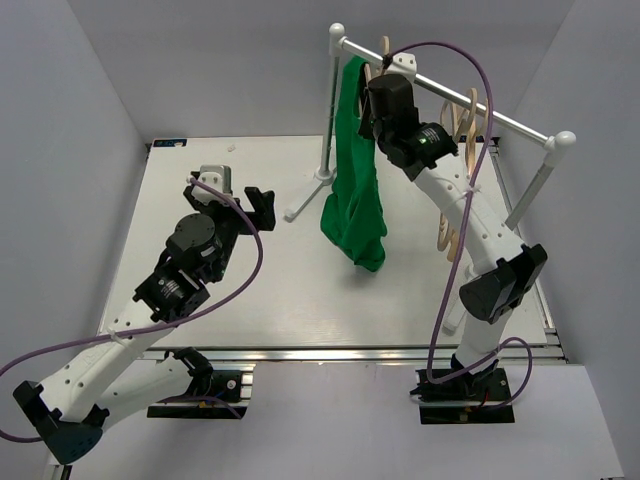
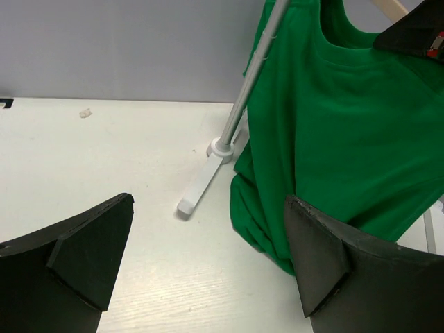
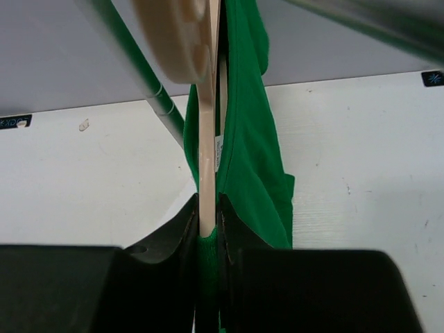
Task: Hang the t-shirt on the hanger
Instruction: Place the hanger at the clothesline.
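The bright green t-shirt hangs from the rail, draped over a pale wooden hanger, its lower hem bunched just above the table. My right gripper is up at the rail, shut on the hanger's thin arm, with the t-shirt's fabric also caught between the fingers. My left gripper is held high over the left half of the table, wide open and holding nothing. In the left wrist view the t-shirt hangs ahead and to the right of the left gripper, apart from it.
The white metal rail runs diagonally across the back right on two posts, with a foot reaching onto the table. Two more wooden hangers hang further right along it. Grey walls close in the sides and back.
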Robot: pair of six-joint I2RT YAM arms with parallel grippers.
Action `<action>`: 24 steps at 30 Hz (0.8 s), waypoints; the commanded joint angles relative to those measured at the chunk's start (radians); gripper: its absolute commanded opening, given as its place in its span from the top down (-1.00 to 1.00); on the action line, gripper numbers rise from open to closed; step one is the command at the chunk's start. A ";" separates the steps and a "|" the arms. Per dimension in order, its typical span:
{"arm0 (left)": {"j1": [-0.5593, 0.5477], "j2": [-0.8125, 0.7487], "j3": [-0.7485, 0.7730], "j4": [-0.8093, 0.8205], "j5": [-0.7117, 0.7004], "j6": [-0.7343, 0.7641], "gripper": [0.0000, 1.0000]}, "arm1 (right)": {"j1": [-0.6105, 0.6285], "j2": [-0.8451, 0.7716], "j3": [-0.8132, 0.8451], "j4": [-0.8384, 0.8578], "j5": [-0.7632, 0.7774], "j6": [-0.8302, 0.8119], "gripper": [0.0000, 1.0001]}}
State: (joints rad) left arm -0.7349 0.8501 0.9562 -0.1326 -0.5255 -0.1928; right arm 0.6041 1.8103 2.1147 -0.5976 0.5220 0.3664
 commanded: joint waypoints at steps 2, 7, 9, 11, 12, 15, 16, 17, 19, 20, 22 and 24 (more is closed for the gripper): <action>0.000 -0.031 0.015 -0.071 -0.044 -0.051 -0.96 | -0.004 0.006 -0.007 0.133 0.003 0.062 1.00; 0.000 -0.037 0.013 -0.108 -0.062 -0.091 -0.96 | -0.003 0.003 -0.053 0.127 -0.071 0.086 1.00; 0.000 -0.040 0.015 -0.119 -0.062 -0.103 -0.96 | -0.001 -0.009 -0.087 0.136 -0.123 0.085 0.90; 0.000 -0.039 0.019 -0.125 -0.061 -0.105 -0.96 | 0.003 -0.035 -0.097 0.137 -0.146 0.065 0.66; 0.000 -0.037 0.026 -0.131 -0.057 -0.105 -0.96 | 0.011 -0.045 -0.105 0.137 -0.143 0.056 0.51; 0.000 -0.017 0.056 -0.168 -0.068 -0.123 -0.96 | 0.019 -0.084 -0.113 0.128 -0.164 0.031 -0.74; 0.000 -0.013 0.065 -0.179 -0.077 -0.131 -0.96 | 0.023 -0.109 -0.117 0.125 -0.162 0.025 -0.79; 0.000 -0.003 0.075 -0.205 -0.085 -0.143 -0.96 | 0.028 -0.123 -0.122 0.119 -0.157 0.008 -0.79; 0.000 0.006 0.102 -0.249 -0.122 -0.181 -0.96 | 0.036 -0.172 -0.148 0.108 -0.157 -0.015 -0.79; 0.000 0.010 0.113 -0.272 -0.136 -0.203 -0.96 | 0.037 -0.193 -0.163 0.107 -0.162 -0.024 -0.79; 0.000 0.018 0.148 -0.324 -0.171 -0.270 -0.96 | 0.042 -0.264 -0.215 0.088 -0.169 -0.037 -0.79; 0.000 0.030 0.171 -0.410 -0.217 -0.344 -0.96 | 0.043 -0.313 -0.252 0.058 -0.171 -0.061 -0.79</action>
State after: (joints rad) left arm -0.7349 0.8745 1.0706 -0.4137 -0.6579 -0.4179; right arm 0.6437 1.5959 1.8896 -0.5323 0.3592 0.3538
